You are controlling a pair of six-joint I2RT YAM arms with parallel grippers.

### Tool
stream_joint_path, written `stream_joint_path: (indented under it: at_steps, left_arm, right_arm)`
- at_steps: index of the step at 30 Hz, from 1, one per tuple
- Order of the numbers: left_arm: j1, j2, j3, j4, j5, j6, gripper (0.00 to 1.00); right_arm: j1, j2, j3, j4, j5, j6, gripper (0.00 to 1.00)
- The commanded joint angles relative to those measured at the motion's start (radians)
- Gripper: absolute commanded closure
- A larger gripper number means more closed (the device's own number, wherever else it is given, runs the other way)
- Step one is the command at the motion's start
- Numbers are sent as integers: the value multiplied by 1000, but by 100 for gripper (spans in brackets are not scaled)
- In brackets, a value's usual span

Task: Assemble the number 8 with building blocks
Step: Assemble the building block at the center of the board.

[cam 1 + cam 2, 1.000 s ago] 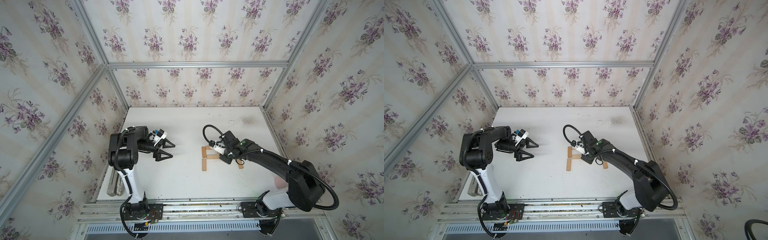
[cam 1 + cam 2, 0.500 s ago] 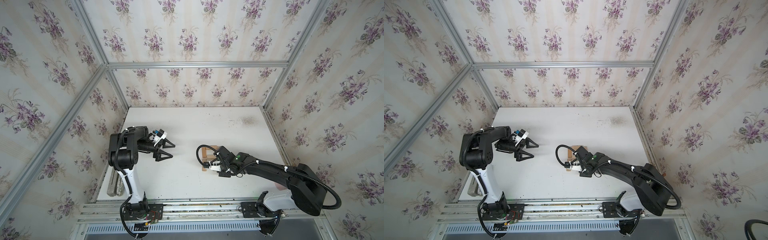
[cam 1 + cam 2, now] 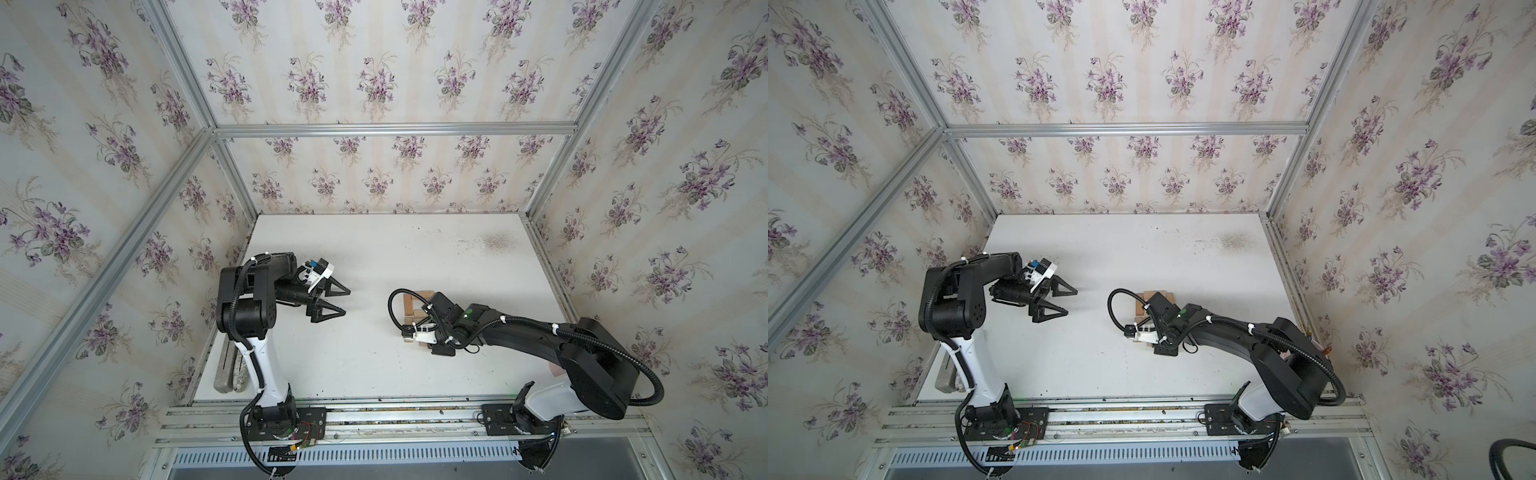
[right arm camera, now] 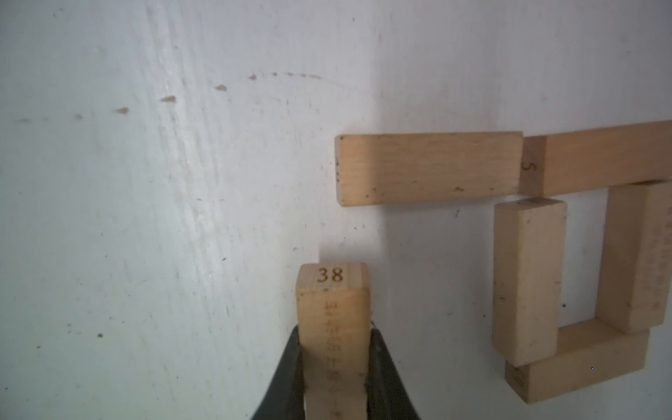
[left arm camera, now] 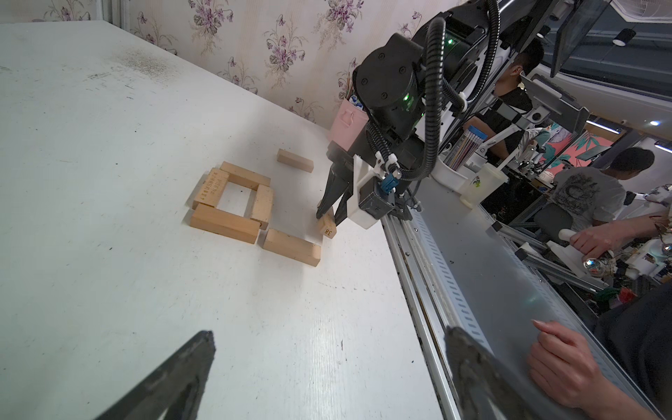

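Four building blocks (image 5: pixel 232 203) lie as a closed square on the white table (image 5: pixel 109 145); that square is the part of the number 8 that shows. A fifth block (image 5: pixel 291 247) lies flat in line with one side of the square, and a loose block (image 5: pixel 295 160) rests beyond it. My right gripper (image 4: pixel 334 334) is shut on a block marked 38 (image 4: pixel 332 291), held just above the table beside the flat fifth block (image 4: pixel 429 169). My left gripper (image 3: pixel 347 301) hovers open and empty, well to the left. In both top views the right wrist hides most of the figure (image 3: pixel 409 307).
Long grey slabs (image 3: pixel 228 370) lie along the left wall near the left arm's base. A metal rail (image 3: pixel 374 411) runs along the table's front edge. A pink container (image 5: pixel 347 123) stands behind the right arm. A person's hand (image 5: pixel 567 367) rests past the rail.
My right gripper has carried the block from the far side of the figure toward the front and slightly left. The left arm has not moved.
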Motion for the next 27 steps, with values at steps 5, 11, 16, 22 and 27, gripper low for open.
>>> stream_joint_path:
  at_steps: [5,11,16,22,27]
  left_arm:
    - [0,-1,2,-171,5,382,0]
    - [0,-1,2,-169,6,383,0]
    - [1,-1,3,-170,5,382,1]
    - [1,-1,3,-169,5,382,0]
    - [1,0,2,-170,6,382,0]
  right_arm:
    - [4,30,5,44,-13,-30,83]
    - [4,58,15,55,-5,-44,82]
    - [5,83,29,61,1,-33,82]
    - [5,102,35,70,-1,-40,78]
    - [4,104,24,69,10,-38,70]
